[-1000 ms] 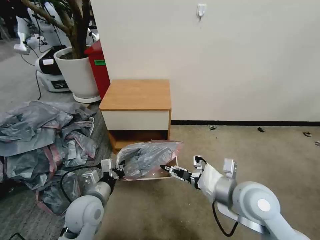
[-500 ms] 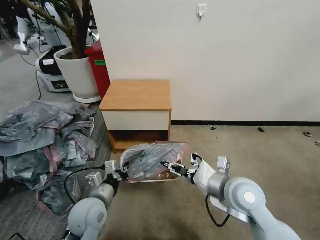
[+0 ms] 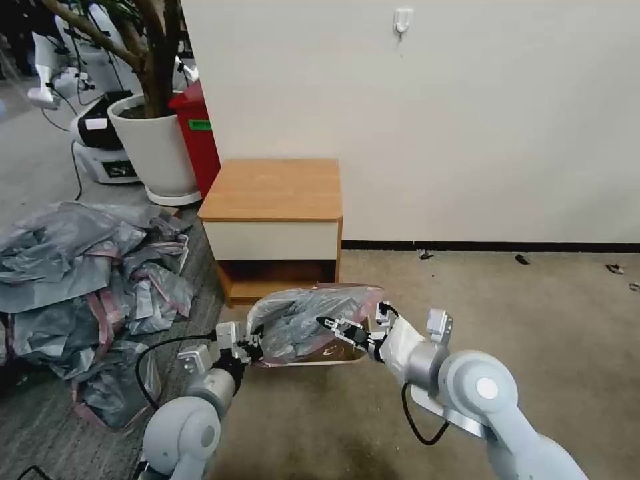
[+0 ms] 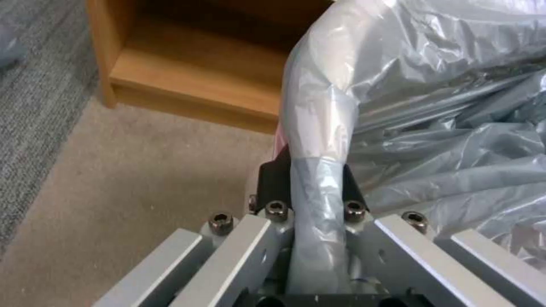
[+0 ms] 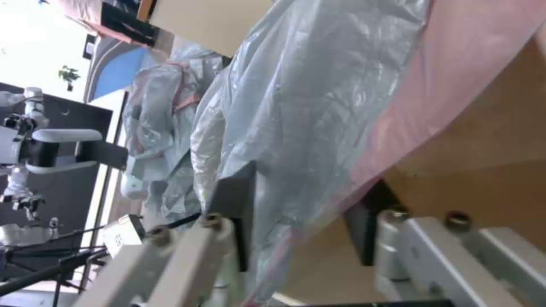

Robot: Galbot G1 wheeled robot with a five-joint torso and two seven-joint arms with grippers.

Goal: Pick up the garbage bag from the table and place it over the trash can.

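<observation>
Already the garbage bag [image 3: 303, 320] is off the nightstand [image 3: 273, 190], pinched at 9 o'clock by the left gripper [image 3: 252, 348] with the right gripper closing on it at 3 o'clock, draped on the trash can [image 3: 333, 352], not yet pulled down.

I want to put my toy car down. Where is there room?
The table top is bare. So is the carpet on the right, by the wall. It is crowded on the left, with the bag heap, and in front of the table, where the left gripper holds the garbage bag over the trash can.
</observation>
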